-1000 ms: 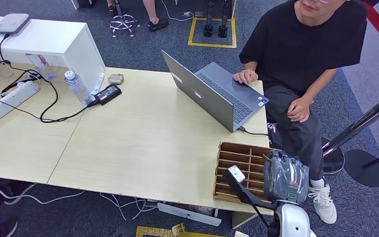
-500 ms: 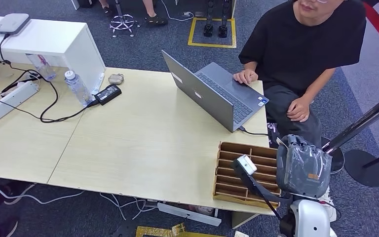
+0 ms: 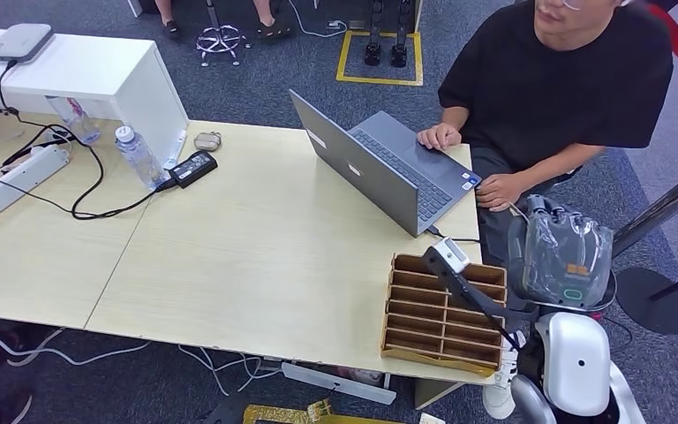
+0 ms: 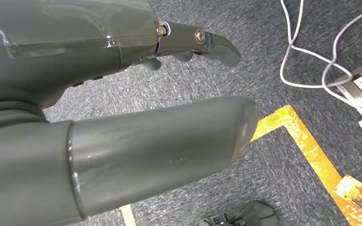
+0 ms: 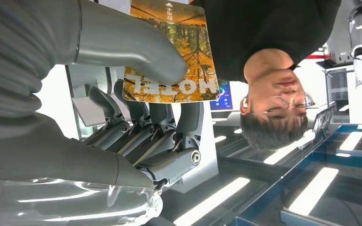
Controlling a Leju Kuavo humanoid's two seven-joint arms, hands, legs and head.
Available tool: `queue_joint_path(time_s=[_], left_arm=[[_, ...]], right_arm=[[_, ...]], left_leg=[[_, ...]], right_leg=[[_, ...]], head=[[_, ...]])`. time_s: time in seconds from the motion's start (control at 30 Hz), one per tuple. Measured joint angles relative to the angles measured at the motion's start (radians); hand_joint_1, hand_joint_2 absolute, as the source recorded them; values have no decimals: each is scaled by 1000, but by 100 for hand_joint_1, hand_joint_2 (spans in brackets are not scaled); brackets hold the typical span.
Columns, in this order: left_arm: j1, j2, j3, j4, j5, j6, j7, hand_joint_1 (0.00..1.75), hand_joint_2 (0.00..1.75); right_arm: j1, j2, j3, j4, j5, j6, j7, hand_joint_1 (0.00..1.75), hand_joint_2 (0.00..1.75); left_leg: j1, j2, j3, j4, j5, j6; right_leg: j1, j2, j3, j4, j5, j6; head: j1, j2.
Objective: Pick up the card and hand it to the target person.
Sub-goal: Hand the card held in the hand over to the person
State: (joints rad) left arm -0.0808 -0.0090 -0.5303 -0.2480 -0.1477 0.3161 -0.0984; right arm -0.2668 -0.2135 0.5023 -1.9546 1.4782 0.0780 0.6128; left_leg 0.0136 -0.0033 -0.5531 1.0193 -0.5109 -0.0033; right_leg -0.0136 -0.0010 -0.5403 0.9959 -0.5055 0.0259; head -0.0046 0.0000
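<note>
Fingers of the right hand (image 5: 136,117) pinch the card (image 5: 176,52) against the thumb, raised beside the wooden organizer (image 3: 441,309) toward the seated person (image 3: 547,88). Left hand (image 4: 122,94) hangs over carpet, fingers loosely extended, holding nothing. Laptop (image 3: 380,168) sits farther on the table (image 3: 256,256).

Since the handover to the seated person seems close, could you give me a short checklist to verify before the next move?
1. Card held by right hand between thumb and fingers: ok.
2. Right hand raised clear of the wooden divider tray: ok.
3. Person within view and facing the card: ok.
4. Person's hand reaching to take the card: not ok, it rests low by the laptop.
5. Left hand empty: ok.
</note>
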Motion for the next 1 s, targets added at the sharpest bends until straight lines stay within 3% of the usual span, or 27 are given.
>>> queue_joint_path(time_s=[0.37,0.87,0.97,1.0], left_arm=[[-14,-5,-13,0,-15,-14,9,0,0],[-19,-5,-27,0,-17,-14,9,0,0],[-19,-5,-29,0,-17,-14,9,0,0],[-19,-5,-29,0,-17,-14,9,0,0]], right_arm=[[-50,-39,-28,96,-17,26,-5,148,175],[-49,-49,-66,186,-33,15,-3,137,175],[-49,-50,-69,195,-33,14,-3,113,175],[-49,-50,-70,198,-33,14,-3,83,175]], left_leg=[[0,0,0,0,0,0],[0,0,0,0,0,0],[0,0,0,0,0,0],[0,0,0,0,0,0]], right_leg=[[0,0,0,0,0,0],[0,0,0,0,0,0],[0,0,-1,0,0,0],[0,0,-1,0,0,0]], head=[[0,0],[0,0],[0,0],[0,0]])
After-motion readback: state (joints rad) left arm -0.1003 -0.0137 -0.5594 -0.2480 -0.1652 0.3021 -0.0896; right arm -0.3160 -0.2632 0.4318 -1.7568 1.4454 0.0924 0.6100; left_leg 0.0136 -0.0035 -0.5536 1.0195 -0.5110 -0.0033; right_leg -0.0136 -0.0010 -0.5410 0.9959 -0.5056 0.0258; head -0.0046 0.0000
